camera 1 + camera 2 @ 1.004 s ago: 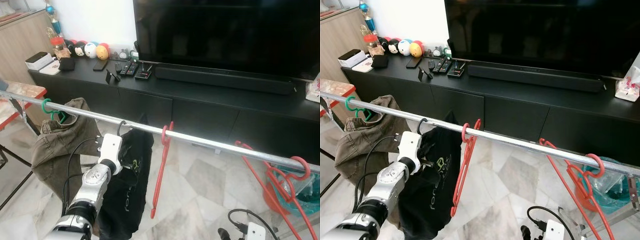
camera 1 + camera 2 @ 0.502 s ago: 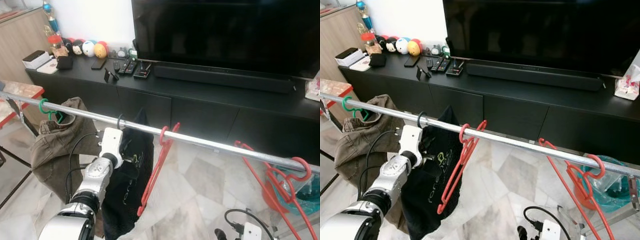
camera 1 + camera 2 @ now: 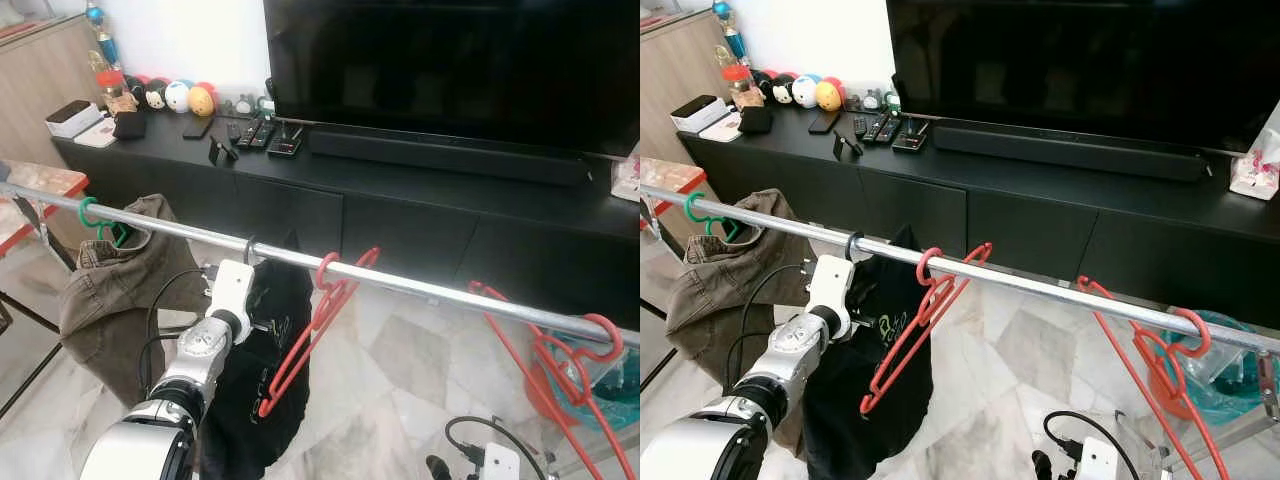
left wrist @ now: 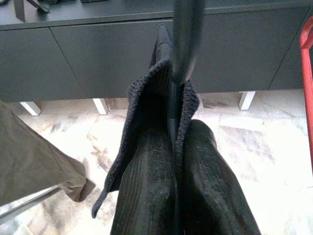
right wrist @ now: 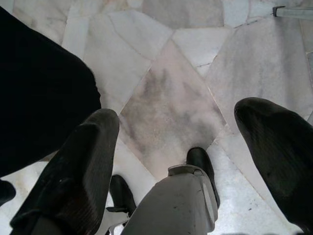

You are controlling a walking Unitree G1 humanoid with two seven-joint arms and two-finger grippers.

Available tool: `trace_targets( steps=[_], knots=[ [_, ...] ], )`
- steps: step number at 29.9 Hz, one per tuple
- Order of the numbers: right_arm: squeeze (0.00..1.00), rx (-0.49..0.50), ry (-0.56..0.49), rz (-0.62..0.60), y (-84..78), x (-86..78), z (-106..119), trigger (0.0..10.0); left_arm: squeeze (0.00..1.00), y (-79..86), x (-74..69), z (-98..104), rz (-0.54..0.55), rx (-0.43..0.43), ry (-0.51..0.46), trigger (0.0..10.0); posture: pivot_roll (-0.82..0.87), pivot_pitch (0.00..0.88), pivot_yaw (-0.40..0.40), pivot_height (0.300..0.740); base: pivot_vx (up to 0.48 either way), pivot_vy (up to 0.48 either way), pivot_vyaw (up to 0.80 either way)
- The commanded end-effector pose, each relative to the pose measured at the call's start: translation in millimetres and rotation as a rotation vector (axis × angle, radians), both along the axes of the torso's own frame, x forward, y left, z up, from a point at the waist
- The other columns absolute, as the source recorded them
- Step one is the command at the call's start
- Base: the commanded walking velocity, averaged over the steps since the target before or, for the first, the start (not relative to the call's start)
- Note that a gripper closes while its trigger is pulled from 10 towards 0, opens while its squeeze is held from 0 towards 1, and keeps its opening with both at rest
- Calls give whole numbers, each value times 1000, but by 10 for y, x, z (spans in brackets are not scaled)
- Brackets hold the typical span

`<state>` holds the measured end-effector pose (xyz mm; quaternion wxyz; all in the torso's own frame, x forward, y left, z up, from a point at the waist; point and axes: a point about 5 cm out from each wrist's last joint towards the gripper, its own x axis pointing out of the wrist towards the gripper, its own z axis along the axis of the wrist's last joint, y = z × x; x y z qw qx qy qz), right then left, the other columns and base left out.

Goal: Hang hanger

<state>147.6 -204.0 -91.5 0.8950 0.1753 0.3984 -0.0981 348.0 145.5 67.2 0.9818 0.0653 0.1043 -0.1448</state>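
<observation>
Your left gripper [image 4: 173, 147] is clenched on the black hanger [image 3: 249, 249], whose hook sits over the metal rail [image 3: 420, 284] with a black garment [image 3: 262, 400] draped from it. Just beside it, toward the rail's right end, a red hanger [image 3: 318, 322] hangs tilted. An olive garment [image 3: 115, 290] hangs on a green hanger [image 3: 92, 213] near the rail's left end. Your right gripper [image 5: 176, 147] hangs low over the marble floor [image 5: 166, 93], fingers spread apart and holding nothing.

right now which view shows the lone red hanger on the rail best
The right eye view: the red hanger shows whole, hooked on the rail and swung out at a tilt. The left eye view shows it much the same; the left wrist view catches just a red edge.
</observation>
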Motion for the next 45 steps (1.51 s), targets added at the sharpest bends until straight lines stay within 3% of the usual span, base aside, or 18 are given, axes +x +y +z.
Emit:
trace_targets(
  steps=[1,8,9,10,11,20,31,35,39,45],
  knots=[
    [0,8,15,-3,23,-17,-15,10000,0,-8,13,-1,-14,30,16,10000,-73,0,57,740,0,0,0],
    [0,8,19,-4,17,-27,-18,10000,20,60,-65,-85,-1,26,17,10000,-68,0,56,740,0,0,0],
    [0,7,20,-3,15,-30,-19,10000,796,83,-68,-78,15,11,6,10000,-66,0,55,740,0,0,0],
    [0,7,21,-3,15,-32,-20,10000,941,95,-67,-71,23,6,-1,10000,-66,0,55,740,0,0,0],
    [0,7,21,-2,14,-35,-20,10000,1000,107,-65,-62,31,-3,-8,10000,-66,0,54,740,0,0,0],
    [0,6,18,4,20,-34,-20,10000,1000,148,-54,-11,42,-14,-47,10000,-65,0,54,740,0,0,0],
    [0,26,-5,43,428,182,14,10000,1000,216,-76,57,32,-44,-113,10000,-61,6,52,740,0,0,0],
    [0,29,-10,45,481,215,25,10000,1000,284,-118,83,16,-46,-147,10000,-60,8,53,740,0,0,0],
    [0,24,-12,39,438,183,17,10000,1000,349,-160,106,11,-44,-171,10000,-57,9,54,740,0,0,0],
    [0,17,-13,18,197,-3,-21,10000,1000,551,-297,214,28,-36,-242,10000,-49,12,53,740,0,0,0]
  ],
)
